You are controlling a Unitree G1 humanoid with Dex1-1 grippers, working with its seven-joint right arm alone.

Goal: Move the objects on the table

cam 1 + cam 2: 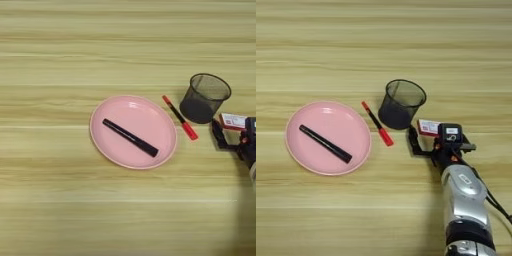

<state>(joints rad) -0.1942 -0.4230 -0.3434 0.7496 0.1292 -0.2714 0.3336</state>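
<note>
Pincer [423, 136] sits at the little red-and-white box [429, 127] beside the mesh cup [401, 103] on the bench [384, 45]; it's not gripping yet. Box looks light, stiff: pinch the flat sides.

We see a light wooden desk [60, 210] bearing a pink plate [165, 125], a red-capped marker [180, 118] just right of the plate, then a mesh cup [204, 97] and a red-and-white box [233, 121].
</note>
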